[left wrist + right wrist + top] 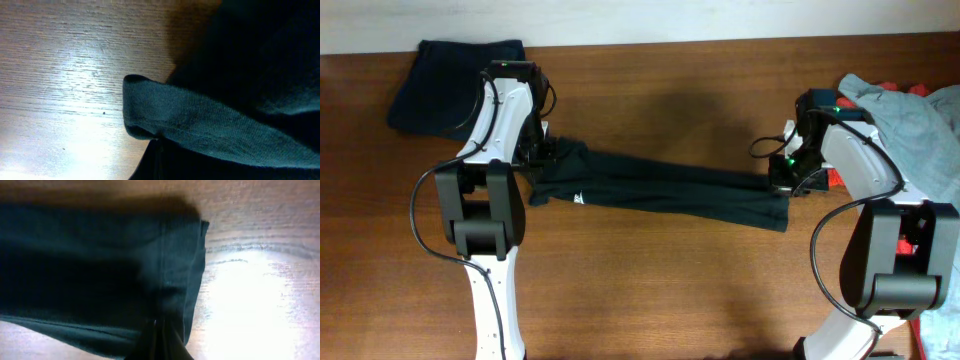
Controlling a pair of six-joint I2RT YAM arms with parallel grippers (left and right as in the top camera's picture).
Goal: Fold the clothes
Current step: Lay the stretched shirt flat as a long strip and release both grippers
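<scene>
A black T-shirt with a small white mark lies stretched into a long band across the middle of the table, one of the clothes. My left gripper is shut on its left end, where a hemmed edge folds over in the left wrist view. At the band's right end my right gripper is shut on the cloth; its dark fingers pinch the hem in the right wrist view. The shirt hangs taut between both grippers, just above or on the wood.
A folded navy garment lies at the back left corner. A pale grey-blue garment is heaped over red ones at the right edge. The brown wooden table runs in front of the shirt.
</scene>
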